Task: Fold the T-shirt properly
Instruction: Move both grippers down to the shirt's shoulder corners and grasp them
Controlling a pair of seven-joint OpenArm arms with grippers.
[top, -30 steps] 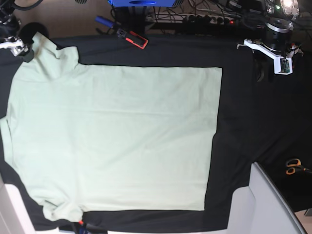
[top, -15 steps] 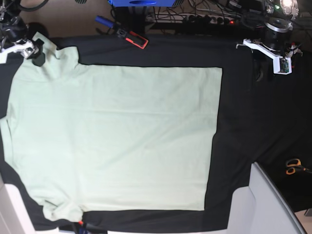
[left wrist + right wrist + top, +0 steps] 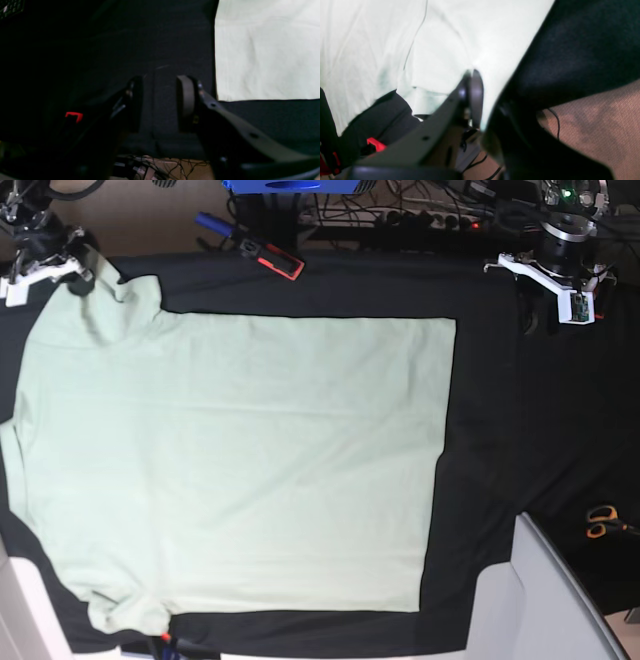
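At the table's far corner, right claw [image 3: 477, 100] clamped on T-shirt [image 3: 240, 460] sleeve, pinch half-hidden.

A black cloth-covered table [image 3: 500, 430] fills the view. Tangled dark cables [image 3: 420, 215] run behind it. Brown carpeted floor [image 3: 600, 130] lies beyond its edge.

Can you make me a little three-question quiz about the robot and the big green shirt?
1. True or false: the T-shirt lies spread flat on the black cloth.
2. Which gripper is pinching the shirt's sleeve? A) right gripper B) left gripper C) both
3. Fill in: the orange-handled thing near the table's edge is a pair of ___.

Key:
1. True
2. A; the left one hangs open over bare cloth, beside the shirt's corner.
3. scissors
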